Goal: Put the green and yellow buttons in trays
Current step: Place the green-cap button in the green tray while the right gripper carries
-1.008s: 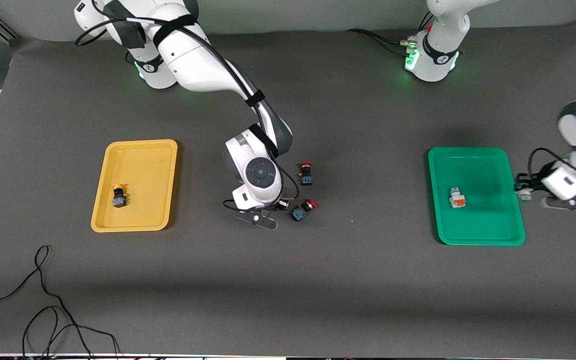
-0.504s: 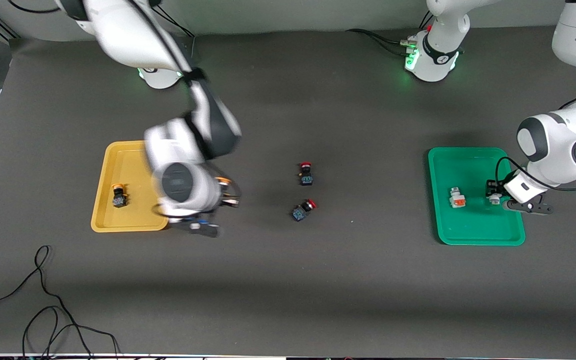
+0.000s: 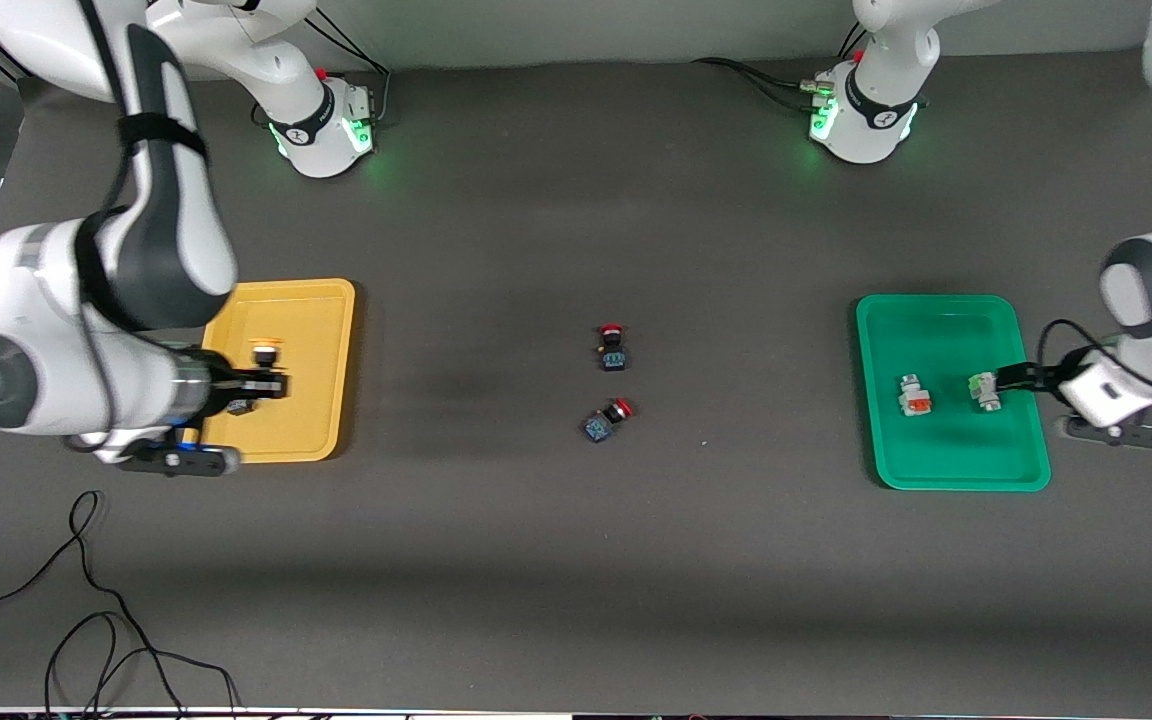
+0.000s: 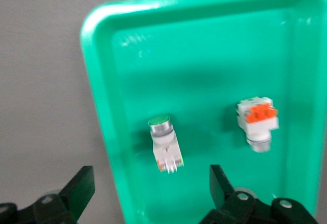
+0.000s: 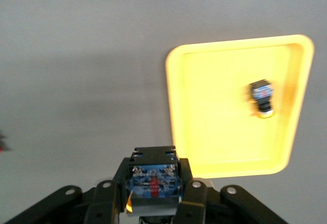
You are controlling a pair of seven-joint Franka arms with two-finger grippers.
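The right pincer (image 3: 261, 382), clamped on a yellow-capped button (image 5: 153, 180), has swung over the yellow tray (image 3: 321, 300), half-hiding its resting button (image 5: 261, 97). The left pincer (image 3: 1004, 378), jaws apart, has released the green-capped button (image 4: 164, 142) beside the orange-accented button (image 3: 915, 396) in the green tray (image 3: 936, 310). Two red-capped buttons (image 3: 612, 348) stay mid-tabletop (image 3: 576, 560).

Trays: two, one yellow tray (image 3: 321, 300) and one green tray (image 3: 936, 310)

Whitish-bodied buttons: two, one green-capped button (image 3: 983, 390) and one orange-accented button (image 3: 914, 395), both in the green tray, ahead of the spread jaws of the left gripper (image 4: 153, 196)

Yellow-capped dark buttons: two, one clamped button (image 5: 153, 182) between the closed jaws of the right gripper (image 5: 153, 191), one loose button (image 5: 261, 98) in the yellow tray

Red-capped dark buttons: two, upper red button (image 3: 613, 350) and lower red button (image 3: 606, 420)
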